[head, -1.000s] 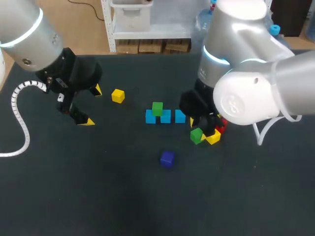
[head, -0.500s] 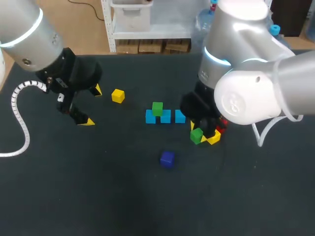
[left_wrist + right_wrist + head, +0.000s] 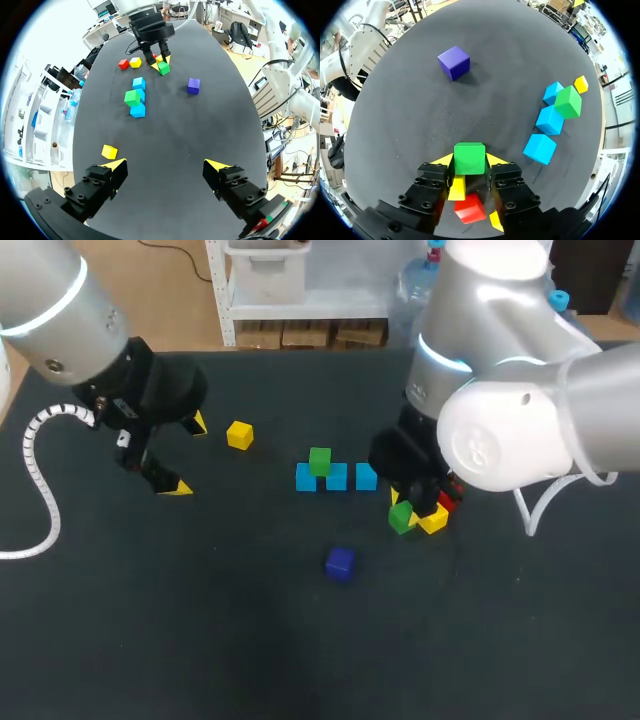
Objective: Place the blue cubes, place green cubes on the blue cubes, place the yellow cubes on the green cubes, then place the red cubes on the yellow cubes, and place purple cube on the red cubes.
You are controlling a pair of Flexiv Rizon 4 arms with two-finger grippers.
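Observation:
Three blue cubes (image 3: 336, 477) lie in a row mid-table, and a green cube (image 3: 320, 461) sits on top of them. My right gripper (image 3: 469, 160) is just right of the row, both yellow tips pressed against the sides of a second green cube (image 3: 469, 158) (image 3: 401, 516). Behind that cube, under the gripper, lie a yellow cube (image 3: 457, 187) (image 3: 433, 519) and a red cube (image 3: 470, 209) (image 3: 447, 500). A purple cube (image 3: 340, 562) (image 3: 454, 62) rests alone nearer the front. My left gripper (image 3: 188, 455) (image 3: 165, 165) hangs open at the left, next to a lone yellow cube (image 3: 239, 435) (image 3: 109, 151).
The dark table (image 3: 200, 620) has free room across its front and left. My left arm's white cable (image 3: 35, 480) loops down at the far left. A white frame (image 3: 540, 505) stands behind the table.
The right gripper's fingers have drawn in onto the green cube, which shifted only slightly. The left arm has not moved.

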